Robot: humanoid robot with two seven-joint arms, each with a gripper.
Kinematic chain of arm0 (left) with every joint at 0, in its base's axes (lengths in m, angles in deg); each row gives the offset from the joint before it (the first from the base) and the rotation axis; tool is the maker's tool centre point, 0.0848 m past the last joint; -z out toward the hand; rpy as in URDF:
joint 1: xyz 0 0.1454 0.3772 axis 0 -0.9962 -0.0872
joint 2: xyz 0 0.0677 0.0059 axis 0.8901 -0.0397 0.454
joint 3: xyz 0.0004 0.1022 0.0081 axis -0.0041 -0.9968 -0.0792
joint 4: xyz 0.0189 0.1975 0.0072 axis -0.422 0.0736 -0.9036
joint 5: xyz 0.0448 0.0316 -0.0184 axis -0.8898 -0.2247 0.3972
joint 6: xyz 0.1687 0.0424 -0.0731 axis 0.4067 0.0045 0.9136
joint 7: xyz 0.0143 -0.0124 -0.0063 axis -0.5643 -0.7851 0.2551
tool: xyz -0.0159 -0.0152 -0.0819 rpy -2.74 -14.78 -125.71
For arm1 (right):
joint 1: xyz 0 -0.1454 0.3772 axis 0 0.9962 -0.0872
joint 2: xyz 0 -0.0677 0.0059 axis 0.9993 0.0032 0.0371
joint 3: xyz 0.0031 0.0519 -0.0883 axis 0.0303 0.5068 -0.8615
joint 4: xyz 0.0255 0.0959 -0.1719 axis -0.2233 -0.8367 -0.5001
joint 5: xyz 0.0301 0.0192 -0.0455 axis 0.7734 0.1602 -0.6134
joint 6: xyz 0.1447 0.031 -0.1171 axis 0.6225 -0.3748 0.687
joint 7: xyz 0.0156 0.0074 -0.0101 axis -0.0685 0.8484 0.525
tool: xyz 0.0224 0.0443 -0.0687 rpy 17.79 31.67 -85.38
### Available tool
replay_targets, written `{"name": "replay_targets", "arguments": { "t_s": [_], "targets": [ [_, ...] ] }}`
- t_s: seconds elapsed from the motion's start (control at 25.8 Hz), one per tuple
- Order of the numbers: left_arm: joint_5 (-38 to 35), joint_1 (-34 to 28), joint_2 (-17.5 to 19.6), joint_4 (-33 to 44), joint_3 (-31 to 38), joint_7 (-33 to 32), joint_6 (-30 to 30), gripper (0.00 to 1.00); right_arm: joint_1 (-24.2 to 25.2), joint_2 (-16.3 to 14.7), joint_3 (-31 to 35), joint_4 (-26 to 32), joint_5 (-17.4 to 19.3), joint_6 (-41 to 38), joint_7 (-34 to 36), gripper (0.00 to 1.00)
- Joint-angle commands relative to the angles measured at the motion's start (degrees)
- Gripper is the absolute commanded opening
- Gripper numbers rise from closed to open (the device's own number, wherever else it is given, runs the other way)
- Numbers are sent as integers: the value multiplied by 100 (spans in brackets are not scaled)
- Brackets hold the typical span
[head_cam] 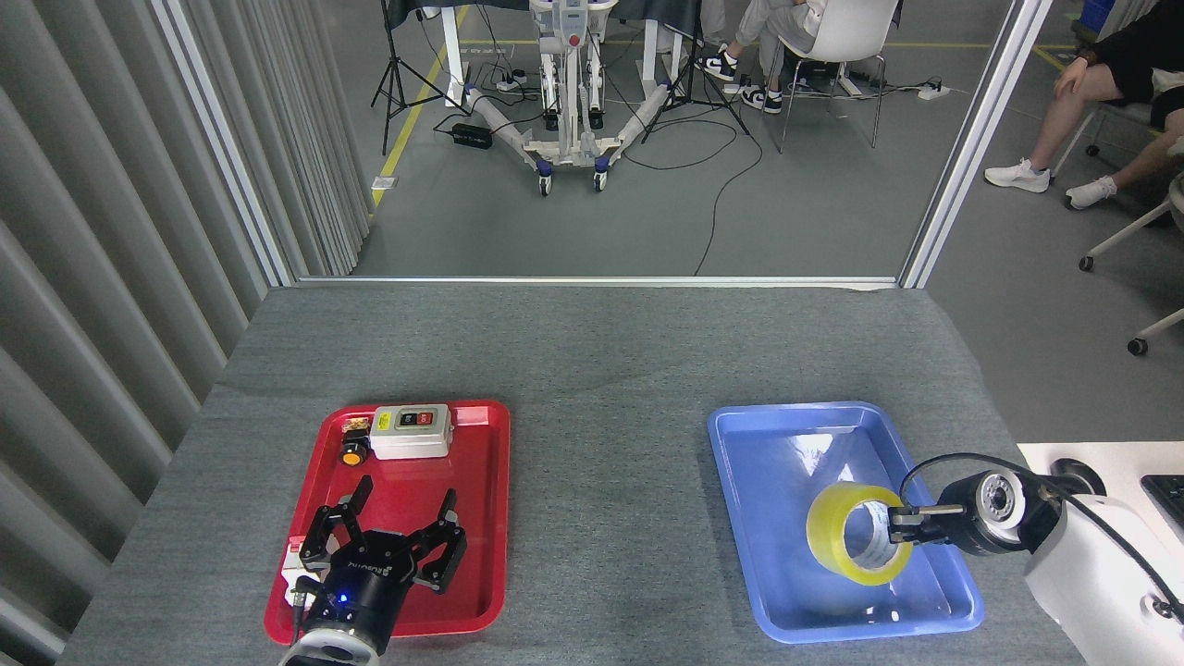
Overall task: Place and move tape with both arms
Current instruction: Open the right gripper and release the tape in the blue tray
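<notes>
The table [592,370] in the middle of the frame is covered in grey cloth, matt and finely woven, with a faint crease across it. At lower left the red tray [481,518] is glossy plastic, and the switch box [411,431] on it has a smooth off-white plastic shell. At lower right the blue tray [768,462] is shiny plastic catching white glare. The tape [837,536] is translucent yellow film, glossy, around a white printed core. The left gripper [393,536] is matt black; the right gripper [895,529] shows dark and bright metal parts beside a smooth white casing. The floor [814,203] at upper centre is smooth grey with a dull sheen.
</notes>
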Motion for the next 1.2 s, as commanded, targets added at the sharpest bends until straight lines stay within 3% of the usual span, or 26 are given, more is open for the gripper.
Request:
{"name": "replay_targets", "arguments": {
  "t_s": [0.0,0.27,0.89,1.16],
  "targets": [
    [-3,26,13,-73,20,17,24,99,15,44,-10,-7,-25,6,18,0],
    [50,26,74,-99,99,26,33,99,15,62,-10,-7,-43,15,150,0],
    [226,79,153,-90,249,0,33,99,111,176,-10,-16,-131,24,334,21],
    [235,97,180,-90,381,-18,24,99,120,176,-10,-16,-157,94,440,35]
  ]
}}
